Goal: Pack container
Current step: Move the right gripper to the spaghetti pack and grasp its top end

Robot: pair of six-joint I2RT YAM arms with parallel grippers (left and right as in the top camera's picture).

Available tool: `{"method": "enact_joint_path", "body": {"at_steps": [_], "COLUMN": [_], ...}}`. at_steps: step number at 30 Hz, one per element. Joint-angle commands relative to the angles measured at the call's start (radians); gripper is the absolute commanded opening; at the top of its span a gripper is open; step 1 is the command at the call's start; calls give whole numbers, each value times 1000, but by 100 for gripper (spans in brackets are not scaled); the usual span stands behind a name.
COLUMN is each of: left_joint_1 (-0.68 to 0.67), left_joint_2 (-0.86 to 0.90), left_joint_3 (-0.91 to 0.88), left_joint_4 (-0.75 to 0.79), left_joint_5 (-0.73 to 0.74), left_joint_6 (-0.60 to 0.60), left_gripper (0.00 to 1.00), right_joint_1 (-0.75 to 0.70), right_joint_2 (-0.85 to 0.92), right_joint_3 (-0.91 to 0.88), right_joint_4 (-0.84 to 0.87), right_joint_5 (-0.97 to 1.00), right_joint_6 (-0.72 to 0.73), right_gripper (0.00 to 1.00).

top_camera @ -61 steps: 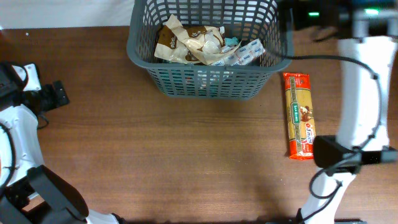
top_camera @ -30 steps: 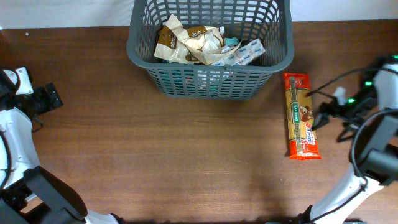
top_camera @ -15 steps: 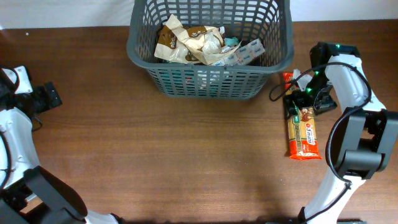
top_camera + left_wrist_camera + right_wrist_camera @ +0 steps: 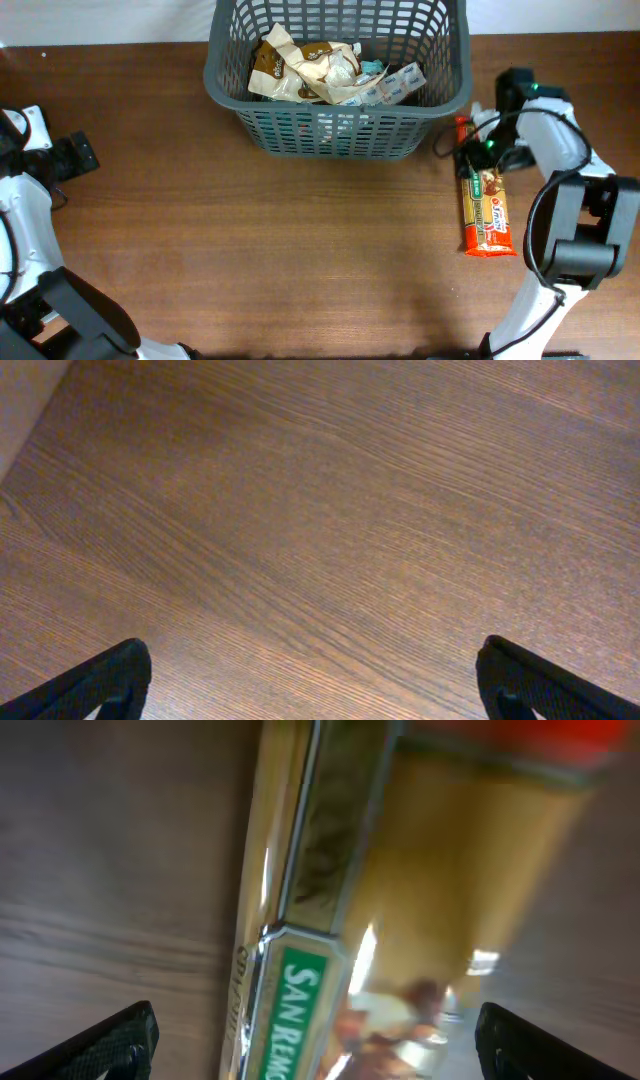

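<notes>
Right gripper (image 4: pixel 320 1042), jaws spread, has crept up the pasta packet (image 4: pixel 487 215); left gripper (image 4: pixel 318 680) stays released, unmoved

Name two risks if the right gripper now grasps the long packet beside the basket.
The right gripper sits open just off the packet's middle, toward one end: lifted there, it may sag or slip. That end lies close to the basket, so a finger might catch the lattice.

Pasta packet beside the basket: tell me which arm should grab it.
Right. The right gripper hangs open directly over the packet, which fills its wrist view. The left gripper sits at the table's opposite edge, over bare wood.
</notes>
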Motion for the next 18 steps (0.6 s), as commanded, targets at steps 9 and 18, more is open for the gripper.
{"method": "enact_joint_path", "body": {"at_steps": [9, 18], "left_joint_1": [6, 6], "left_joint_2": [-9, -9], "left_joint_3": [-8, -8], "left_joint_4": [3, 3], "left_joint_5": [16, 64], "left_joint_6": [13, 13], "left_gripper": [99, 99], "right_joint_1": [9, 8], "right_joint_2": [-19, -19], "right_joint_3": [-195, -313], "right_joint_4": [99, 190], "right_joint_5": [-38, -53], "right_joint_6": [7, 42], "right_gripper": [99, 99]}}
